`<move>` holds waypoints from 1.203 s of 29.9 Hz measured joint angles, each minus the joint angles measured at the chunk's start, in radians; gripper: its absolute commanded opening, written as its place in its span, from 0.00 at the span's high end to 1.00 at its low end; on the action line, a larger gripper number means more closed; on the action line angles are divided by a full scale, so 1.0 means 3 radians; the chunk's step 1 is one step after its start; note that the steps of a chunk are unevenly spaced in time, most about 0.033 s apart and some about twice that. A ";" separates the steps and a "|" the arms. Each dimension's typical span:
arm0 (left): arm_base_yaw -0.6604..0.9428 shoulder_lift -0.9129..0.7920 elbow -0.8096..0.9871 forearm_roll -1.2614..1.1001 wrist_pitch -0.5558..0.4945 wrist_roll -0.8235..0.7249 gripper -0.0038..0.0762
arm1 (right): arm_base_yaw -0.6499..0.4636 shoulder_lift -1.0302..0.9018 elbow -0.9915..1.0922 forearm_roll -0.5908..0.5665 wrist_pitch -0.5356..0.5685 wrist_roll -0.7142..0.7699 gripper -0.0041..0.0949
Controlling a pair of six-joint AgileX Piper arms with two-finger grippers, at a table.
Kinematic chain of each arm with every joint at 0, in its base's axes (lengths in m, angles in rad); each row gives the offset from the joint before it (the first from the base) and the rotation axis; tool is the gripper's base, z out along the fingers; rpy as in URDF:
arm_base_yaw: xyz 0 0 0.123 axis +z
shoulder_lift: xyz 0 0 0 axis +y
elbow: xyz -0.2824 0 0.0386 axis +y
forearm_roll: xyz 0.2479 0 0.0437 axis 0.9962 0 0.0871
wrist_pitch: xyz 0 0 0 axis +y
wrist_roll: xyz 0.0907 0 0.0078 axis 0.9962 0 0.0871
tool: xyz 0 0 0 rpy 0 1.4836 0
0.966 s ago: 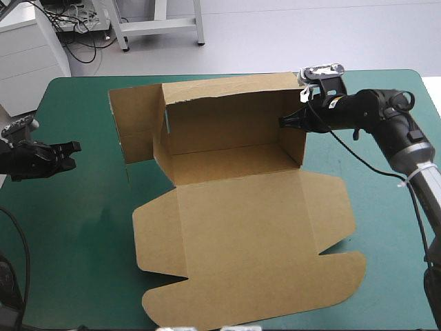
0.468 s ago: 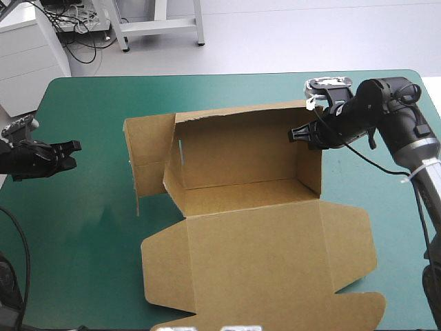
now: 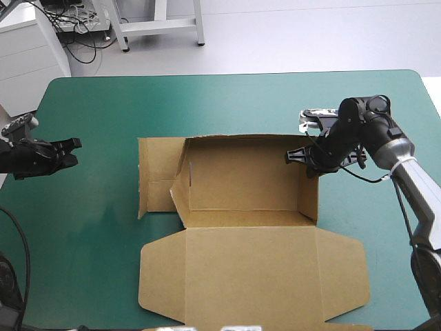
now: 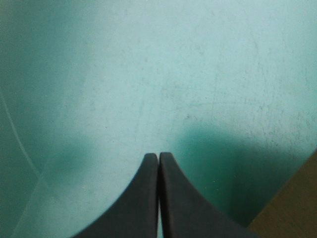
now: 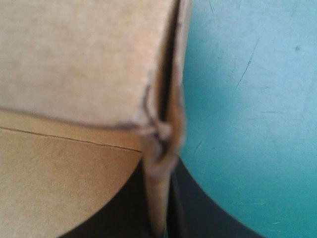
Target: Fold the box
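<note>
The brown box [image 3: 248, 234] sits mid-table as an open tray, its walls raised and its lid flat toward the near edge. My right gripper [image 3: 298, 156] is shut on the box at the top of its right wall, near the far right corner. In the right wrist view that doubled wall edge [image 5: 163, 148] stands pinched between the black fingers [image 5: 193, 208]. My left gripper [image 3: 74, 143] hovers over the teal-green cover at the table's left side, well away from the box. Its fingers [image 4: 143, 198] meet in one pointed arch with nothing between them.
A loose side flap [image 3: 160, 178] is raised off the cover at the box's left end. A corner of brown board [image 4: 292, 203] shows beside the left gripper. Bare teal-green cover [image 3: 89, 227] stretches between the left gripper and the box.
My right gripper has pulled the box toward the near edge and turned it squarer to the table. The lid has slid nearer the front edge. The left arm has not moved.
</note>
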 measured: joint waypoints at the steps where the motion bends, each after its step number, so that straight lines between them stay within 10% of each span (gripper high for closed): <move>1: 0.0000 0.0000 0.0000 -0.0009 -0.0003 0.0002 0.99 | 0.0000 0.0036 -0.0030 -0.0003 0.0000 0.0000 0.97; 18: 0.0000 0.0000 0.0000 -0.0027 0.0038 0.0002 0.99 | 0.0003 0.0917 -0.0787 -0.0181 0.0036 0.0004 0.95; 30: 0.0000 0.0000 0.0000 -0.0030 0.0052 0.0031 0.99 | 0.0003 0.0962 -0.0918 -0.0292 -0.0006 -0.0002 0.30; 36: 0.0000 0.0000 0.0000 -0.0030 0.0049 0.0077 0.99 | 0.0003 0.0972 -0.1309 -0.0342 -0.0003 -0.0002 0.23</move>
